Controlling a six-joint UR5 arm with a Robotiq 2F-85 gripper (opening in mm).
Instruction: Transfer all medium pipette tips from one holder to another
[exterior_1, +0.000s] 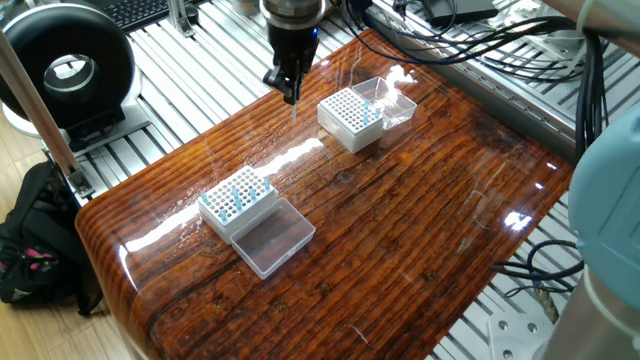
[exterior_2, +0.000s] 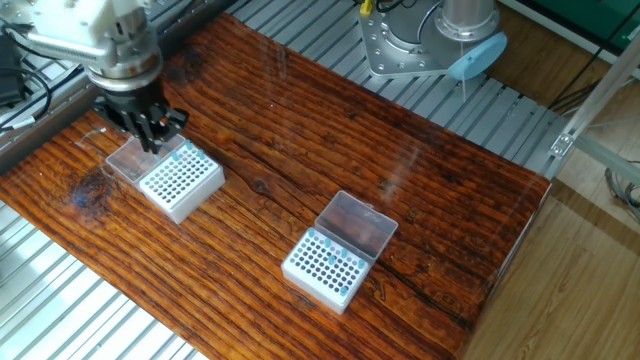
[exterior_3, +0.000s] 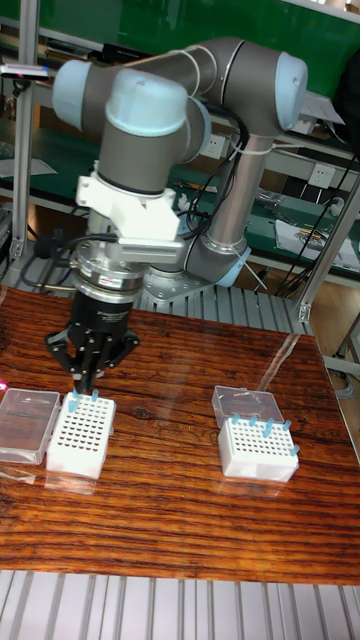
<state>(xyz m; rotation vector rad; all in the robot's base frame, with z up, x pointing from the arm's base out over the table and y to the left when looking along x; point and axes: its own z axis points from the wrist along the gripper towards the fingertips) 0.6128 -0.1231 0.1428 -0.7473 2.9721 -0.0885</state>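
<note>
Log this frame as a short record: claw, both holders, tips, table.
claw: above the back corner of one holder, fingers close together; cannot tell if it grips a tip
holder by claw: white grid, most holes bare, clear lid open behind it
tips: a few pale-blue ones along that holder's back edge
other holder: apart from the claw, holds more blue tips, lid open
table: glossy wood, both holders upright on it
</note>
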